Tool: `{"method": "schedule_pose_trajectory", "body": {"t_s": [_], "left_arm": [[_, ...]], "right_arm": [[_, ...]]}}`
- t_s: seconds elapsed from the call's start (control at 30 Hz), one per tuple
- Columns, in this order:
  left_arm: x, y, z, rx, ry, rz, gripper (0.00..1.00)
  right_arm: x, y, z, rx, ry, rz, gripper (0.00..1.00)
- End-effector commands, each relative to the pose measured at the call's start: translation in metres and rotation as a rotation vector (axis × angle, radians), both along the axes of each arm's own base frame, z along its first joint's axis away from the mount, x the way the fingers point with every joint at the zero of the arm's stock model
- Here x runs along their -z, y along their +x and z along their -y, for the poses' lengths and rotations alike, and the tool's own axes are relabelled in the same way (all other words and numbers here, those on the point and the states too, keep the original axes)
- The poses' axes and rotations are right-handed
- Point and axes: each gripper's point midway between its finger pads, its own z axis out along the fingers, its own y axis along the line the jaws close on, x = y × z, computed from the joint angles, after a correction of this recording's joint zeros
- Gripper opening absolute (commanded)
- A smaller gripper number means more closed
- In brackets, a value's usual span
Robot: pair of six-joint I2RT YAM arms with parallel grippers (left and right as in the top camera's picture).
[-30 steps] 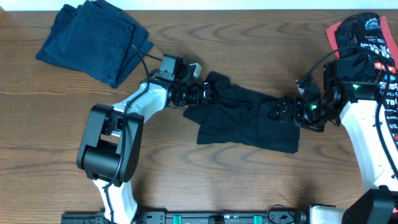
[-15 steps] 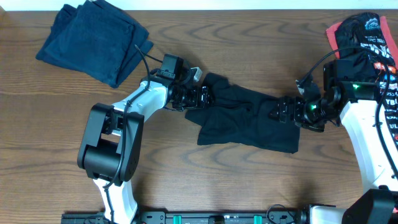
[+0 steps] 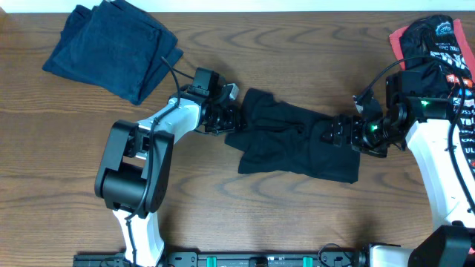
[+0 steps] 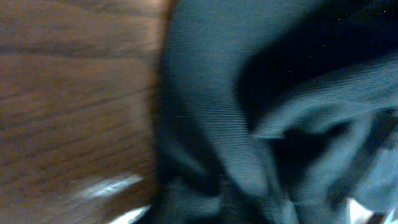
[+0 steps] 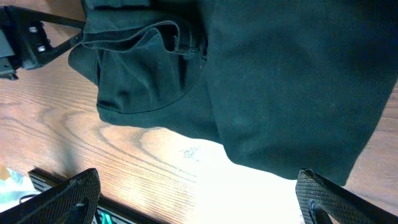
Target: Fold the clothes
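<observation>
**Rumpled black shirt mid-table, a gripper at each end**

At the far left, near the top corner of the wooden table (image 3: 44,148), a dark blue cloth (image 3: 111,48) lies folded, well apart from everything else. To its right, the left gripper (image 3: 231,115) is at the left edge of the black shirt (image 3: 297,141), touching the fabric. Its wrist camera shows only blurred, bunched dark cloth beside bare wood. This claw is closing on the shirt.

The shirt lies creased at the middle of the table, running from upper left to lower right. Over its right end is the right gripper (image 3: 334,132). In its wrist view the two fingers (image 5: 68,196) stand wide apart, with the shirt's edge and brightly lit wood between them — open, holding nothing.

In the far right top corner, a heap of black garments (image 3: 434,37) with red trim and white lettering rests on the table.
</observation>
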Motion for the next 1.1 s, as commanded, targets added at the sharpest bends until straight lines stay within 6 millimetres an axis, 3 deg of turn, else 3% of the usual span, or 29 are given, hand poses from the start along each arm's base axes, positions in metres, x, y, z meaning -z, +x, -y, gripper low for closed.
{"method": "schedule_pose_trajectory", "body": {"t_s": [0.0,0.2,0.4,0.6,0.83,1.07], "left_arm": [[0.027,-0.018,-0.005,-0.004,0.046,-0.078,0.06],[0.03,-0.012,-0.018,-0.076,0.08,-0.098,0.06],[0.033,0.008,-0.066,-0.266,0.091,-0.153,0.06],[0.035,0.018,-0.13,-0.443,0.089,-0.212,0.06],[0.038,0.011,-0.178,-0.567,0.088,-0.288,0.06],[0.039,-0.018,-0.197,-0.625,0.099,-0.432,0.06]], "right_arm": [[-0.003,0.001,0.003,-0.005,-0.006,0.018,0.98],[-0.003,0.0,0.003,-0.005,-0.006,0.013,0.98],[-0.002,-0.002,0.004,-0.014,-0.015,0.007,0.98],[-0.001,-0.001,0.006,-0.013,-0.026,0.01,0.98],[-0.002,0.0,0.006,-0.013,-0.027,0.015,0.98],[-0.002,0.004,0.007,-0.012,-0.027,0.034,0.98]]}}
